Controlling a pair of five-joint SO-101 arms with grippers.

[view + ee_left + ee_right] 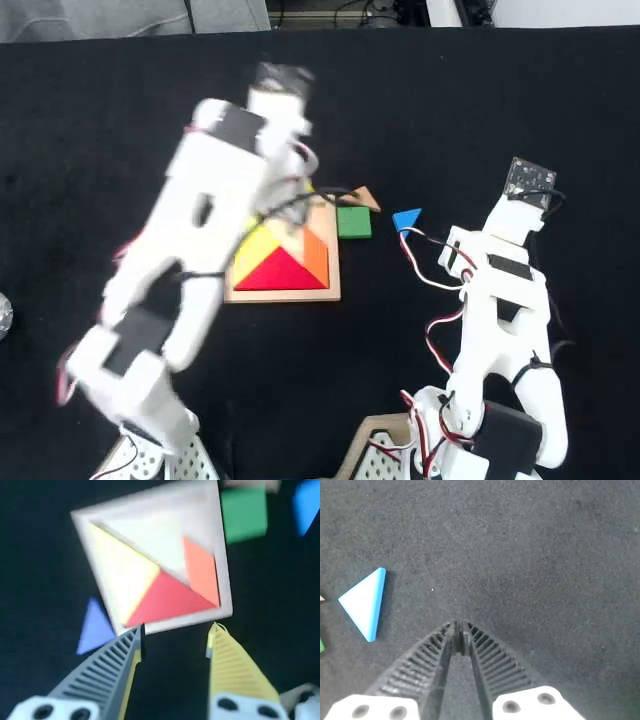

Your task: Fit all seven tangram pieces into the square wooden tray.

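The square wooden tray [330,292] [220,555] lies mid-table. It holds a yellow triangle [125,575], a red triangle [283,271] [170,602] and an orange piece [318,255] [200,570], and part of its floor is bare. Beside it lie a green square [353,222] [243,514], a tan piece [364,198], a blue triangle [406,218] [364,602] and a violet-blue triangle [95,627]. My left gripper [176,630] hovers open and empty over the inside of the tray near the red triangle. My right gripper [457,630] is shut and empty above bare cloth, apart from the blue triangle.
Black cloth [480,110] covers the table. The left arm [210,200] hangs over the tray's left side and hides part of it. The right arm [500,300] stands to the right of the loose pieces.
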